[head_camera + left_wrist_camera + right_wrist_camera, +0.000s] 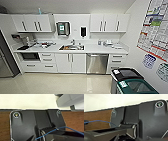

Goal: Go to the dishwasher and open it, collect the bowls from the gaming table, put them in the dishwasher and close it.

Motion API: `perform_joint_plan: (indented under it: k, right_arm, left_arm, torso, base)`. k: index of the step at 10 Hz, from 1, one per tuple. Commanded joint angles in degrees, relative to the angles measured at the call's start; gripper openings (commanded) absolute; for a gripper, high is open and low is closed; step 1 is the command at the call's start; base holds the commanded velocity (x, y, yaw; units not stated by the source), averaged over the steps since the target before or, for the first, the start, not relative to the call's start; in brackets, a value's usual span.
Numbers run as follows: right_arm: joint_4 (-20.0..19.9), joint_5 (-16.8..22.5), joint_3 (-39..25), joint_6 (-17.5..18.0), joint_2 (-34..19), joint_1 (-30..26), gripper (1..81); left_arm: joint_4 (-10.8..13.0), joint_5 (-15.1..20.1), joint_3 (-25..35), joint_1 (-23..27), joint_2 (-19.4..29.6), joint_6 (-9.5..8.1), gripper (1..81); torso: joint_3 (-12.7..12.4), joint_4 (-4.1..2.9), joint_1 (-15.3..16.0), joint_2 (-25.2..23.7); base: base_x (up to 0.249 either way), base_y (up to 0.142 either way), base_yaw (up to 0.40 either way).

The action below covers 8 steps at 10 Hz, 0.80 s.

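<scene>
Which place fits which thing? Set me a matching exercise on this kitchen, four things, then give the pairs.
Things:
1. dishwasher
2. sink
3. paper-towel dispenser
4. green-lidded bin

Places:
a. on the wall between the upper cabinets
b. under the counter, right of the white double doors
c. set into the countertop
d. on the floor by the right-hand wall

Pairs: 1-b, 2-c, 3-a, 4-d

The white kitchenette with its brushed stainless-steel dishwasher (pixel 97 63) is viewed from high, well back. A brown wood-grain surface (pixel 5 125) is seen close in both wrist views.
</scene>
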<state>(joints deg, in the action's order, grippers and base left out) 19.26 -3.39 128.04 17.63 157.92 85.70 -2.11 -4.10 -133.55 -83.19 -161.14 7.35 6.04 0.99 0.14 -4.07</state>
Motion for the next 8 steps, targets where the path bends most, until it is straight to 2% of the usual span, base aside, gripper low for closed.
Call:
perform_joint_plan:
  k: [1, 8]
  right_arm:
    - [0.9, 2.2, -0.9, 0.0, -0.7, -2.7, 81.1]
    - [0.9, 2.2, -0.8, 0.0, -0.7, -2.7, 81.1]
  left_arm:
    - [0.4, 3.0, 0.7, 3.0, 0.6, 0.21, 81.1]
    - [0.4, 3.0, 0.7, 2.9, 0.6, 0.21, 81.1]
  torso:
    - [0.0, 0.0, 0.0, 0.0]
    - [0.0, 0.0, -0.1, 0.0]
  base:
    - [0.166, 0.0, 0.0]
    - [0.165, 0.0, 0.0]
